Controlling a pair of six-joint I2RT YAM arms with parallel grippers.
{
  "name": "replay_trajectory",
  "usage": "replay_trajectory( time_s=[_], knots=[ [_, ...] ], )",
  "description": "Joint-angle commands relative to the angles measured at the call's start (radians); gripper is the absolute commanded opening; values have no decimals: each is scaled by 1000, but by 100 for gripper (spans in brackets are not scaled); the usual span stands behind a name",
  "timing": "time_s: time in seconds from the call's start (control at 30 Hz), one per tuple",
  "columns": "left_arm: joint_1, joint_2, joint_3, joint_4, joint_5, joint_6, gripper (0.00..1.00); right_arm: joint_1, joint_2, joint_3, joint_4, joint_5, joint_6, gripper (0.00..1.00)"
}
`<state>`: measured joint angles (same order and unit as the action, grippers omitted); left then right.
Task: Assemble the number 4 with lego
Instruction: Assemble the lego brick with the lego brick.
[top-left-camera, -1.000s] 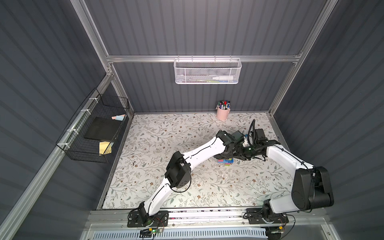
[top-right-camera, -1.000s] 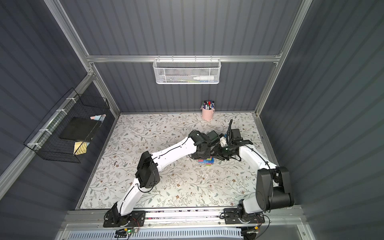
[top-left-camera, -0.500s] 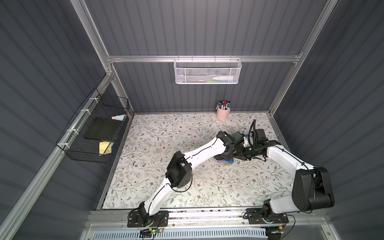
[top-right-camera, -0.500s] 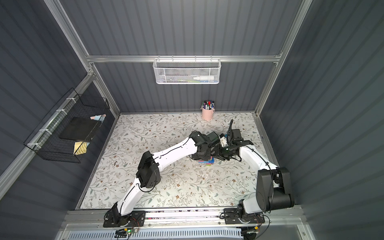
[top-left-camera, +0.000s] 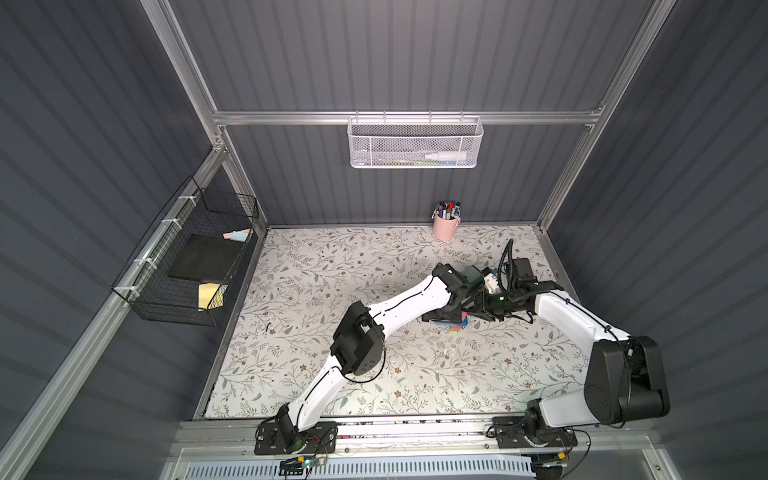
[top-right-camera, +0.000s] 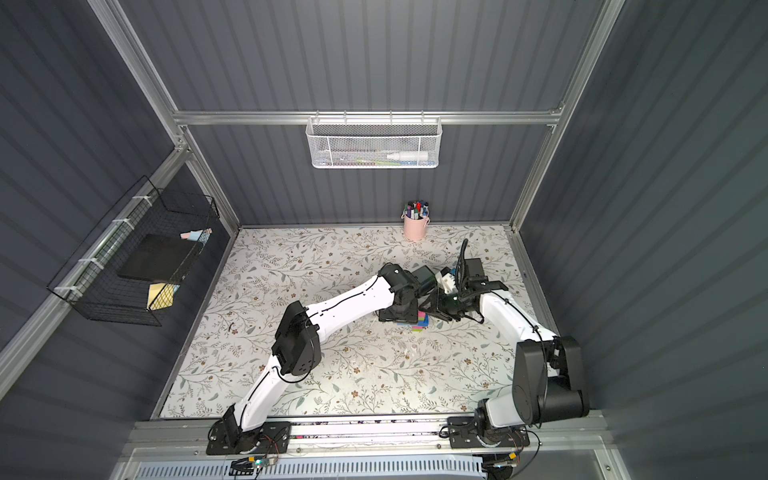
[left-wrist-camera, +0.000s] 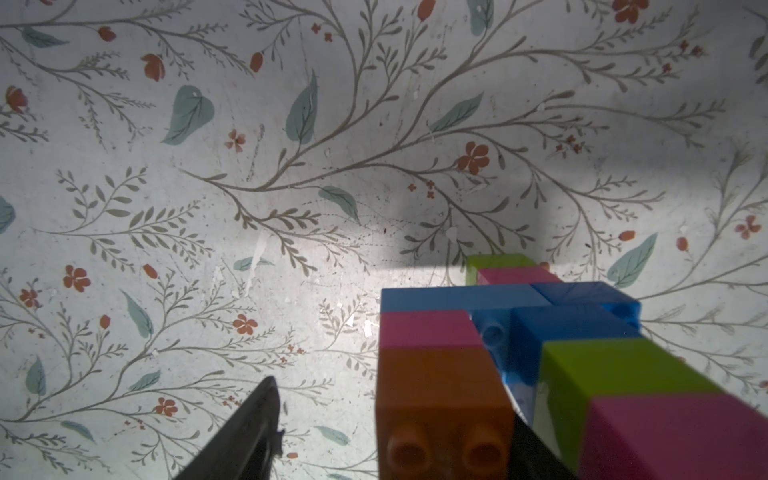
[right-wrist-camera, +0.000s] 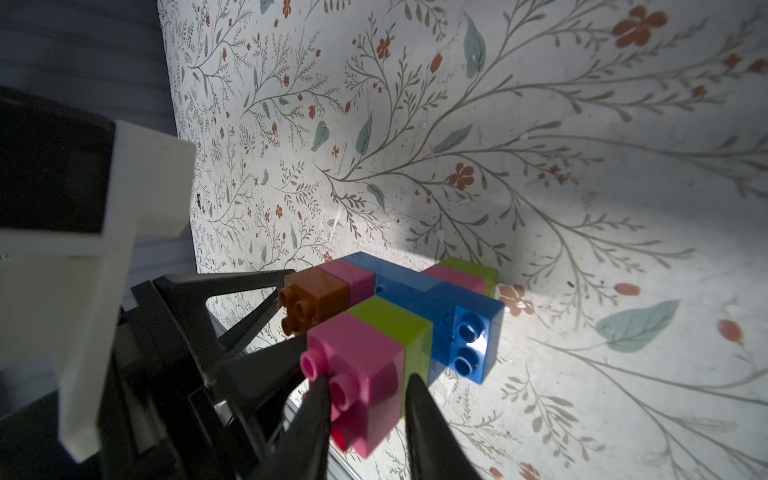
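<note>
On the mat (top-left-camera: 332, 270), toward 3 o'clock from centre, the number 4 (top-left-camera: 457, 326) stands; the right gripper (right-wrist-camera: 368, 378) clamps its pink brick (right-wrist-camera: 357, 349) from 3 o'clock, while the left gripper (left-wrist-camera: 395, 399) gapes around the orange brick (left-wrist-camera: 440, 386).

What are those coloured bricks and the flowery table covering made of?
The bricks look like hard moulded plastic, glossy: light glints off the blue brick, edges crisp. The table covering seems printed vinyl or paper, matte and scuffed; which, I cannot tell.
</note>
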<state>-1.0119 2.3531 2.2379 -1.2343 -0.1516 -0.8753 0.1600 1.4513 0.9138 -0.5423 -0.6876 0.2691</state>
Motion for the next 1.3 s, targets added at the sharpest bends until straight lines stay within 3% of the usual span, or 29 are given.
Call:
replay_trajectory(
  time_s=[0.0, 0.57, 1.0, 1.27],
  knots=[
    [-21, -38, -2, 72, 29, 24, 72, 10, 60, -66, -133, 166, -18, 32],
    [-21, -154, -56, 129, 0, 38, 71, 10, 67, -62, -129, 158, -21, 31],
    [-19, -169, -67, 94, -8, 48, 38, 10, 67, -62, -129, 160, -21, 31],
    [-14, -138, -55, 88, -11, 52, 29, 10, 66, -65, -129, 160, -21, 31]
  ],
)
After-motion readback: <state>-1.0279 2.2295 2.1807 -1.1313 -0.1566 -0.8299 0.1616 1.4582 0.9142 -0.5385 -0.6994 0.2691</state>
